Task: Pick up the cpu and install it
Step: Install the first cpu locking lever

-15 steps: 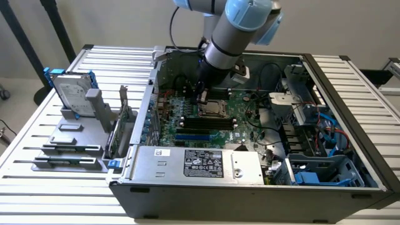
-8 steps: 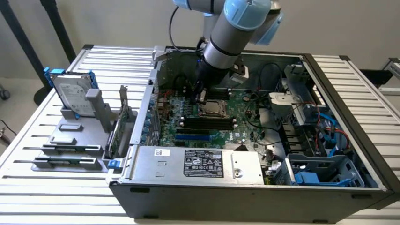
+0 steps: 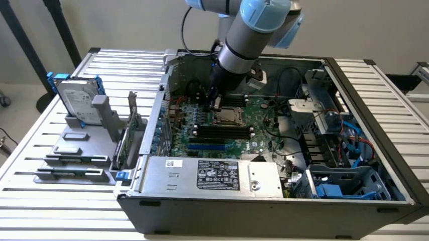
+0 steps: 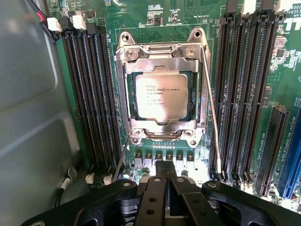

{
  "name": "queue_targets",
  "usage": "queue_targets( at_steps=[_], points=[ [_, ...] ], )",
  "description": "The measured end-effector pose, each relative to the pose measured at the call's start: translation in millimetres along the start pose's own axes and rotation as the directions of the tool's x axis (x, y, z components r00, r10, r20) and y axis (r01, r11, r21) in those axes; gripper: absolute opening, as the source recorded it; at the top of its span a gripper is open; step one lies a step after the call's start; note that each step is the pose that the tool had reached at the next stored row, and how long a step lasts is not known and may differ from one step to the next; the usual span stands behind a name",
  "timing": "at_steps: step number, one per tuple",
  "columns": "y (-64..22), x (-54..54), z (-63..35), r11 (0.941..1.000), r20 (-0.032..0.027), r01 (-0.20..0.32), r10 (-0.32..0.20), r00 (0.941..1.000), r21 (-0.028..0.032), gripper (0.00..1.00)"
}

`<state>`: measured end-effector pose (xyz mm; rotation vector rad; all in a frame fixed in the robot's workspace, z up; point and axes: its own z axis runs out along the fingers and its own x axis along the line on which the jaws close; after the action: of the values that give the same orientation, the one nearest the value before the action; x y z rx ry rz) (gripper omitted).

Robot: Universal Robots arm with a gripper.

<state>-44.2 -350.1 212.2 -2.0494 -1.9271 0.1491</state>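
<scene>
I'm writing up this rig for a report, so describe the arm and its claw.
The arm is a silver-grey tube with light blue joint caps and a thin black cable running beside it. The claw is matt black, built of flat linked bars dotted with small round holes and screws.

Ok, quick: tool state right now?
Tool: closed, holding nothing; the cpu lies in the socket, apart from it.
</scene>
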Motion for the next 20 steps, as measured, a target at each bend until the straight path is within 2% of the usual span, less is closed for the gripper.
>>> queue_targets(
  at_steps=[3,6,14,16,20],
  points=[
    [-2.7,-0.3,0.8,1.0,-0.0016,0.0,0.0,1.0,-0.0001,0.11],
    [-9.6,-0.8,2.2,1.0,-0.0101,-0.002,0.002,0.9999,-0.0003,0.11],
    [-14.1,-0.6,-0.2,0.9987,-0.0441,-0.051,0.051,0.9977,-0.0054,0.11],
    [-14.2,-0.7,-0.3,0.998,-0.0497,-0.064,0.064,0.9967,-0.0001,0.11],
    [-14.2,-0.8,-0.4,0.996,-0.0561,-0.087,0.088,0.9945,0.02,0.11]
  ],
)
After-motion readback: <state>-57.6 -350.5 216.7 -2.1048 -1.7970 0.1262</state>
